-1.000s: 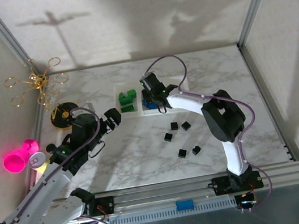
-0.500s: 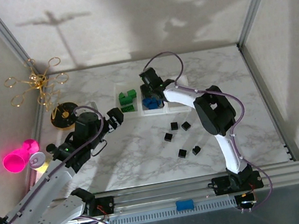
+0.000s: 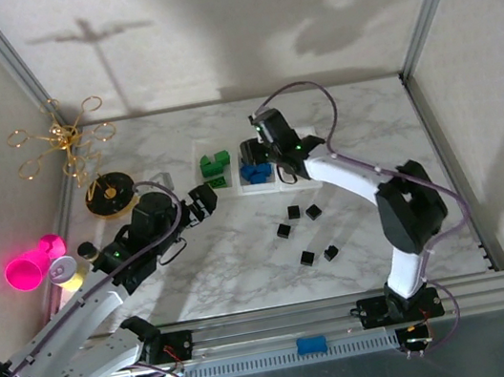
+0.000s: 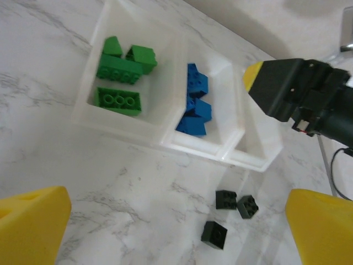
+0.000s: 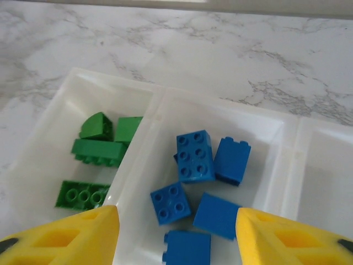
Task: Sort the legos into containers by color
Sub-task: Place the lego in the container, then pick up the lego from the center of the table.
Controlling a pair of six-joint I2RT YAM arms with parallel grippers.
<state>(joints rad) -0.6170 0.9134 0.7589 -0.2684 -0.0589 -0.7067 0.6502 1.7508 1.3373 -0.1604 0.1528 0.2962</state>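
Top view: right end effector (image 3: 256, 166) hangs over the containers (image 3: 231, 189) near the far edge of the bench (image 3: 236, 268). Five black legos (image 3: 304, 233) lie loose mid-bench.

Left wrist: left end effector (image 4: 176, 226) is spread wide (nothing between). Green legos (image 4: 118, 77) are in an end container, blue legos (image 4: 194, 107) in the middle one.

Right wrist: right end effector is open and empty above the blue.

Overhead wide, wrists close, trays (image 5: 220, 103) shared
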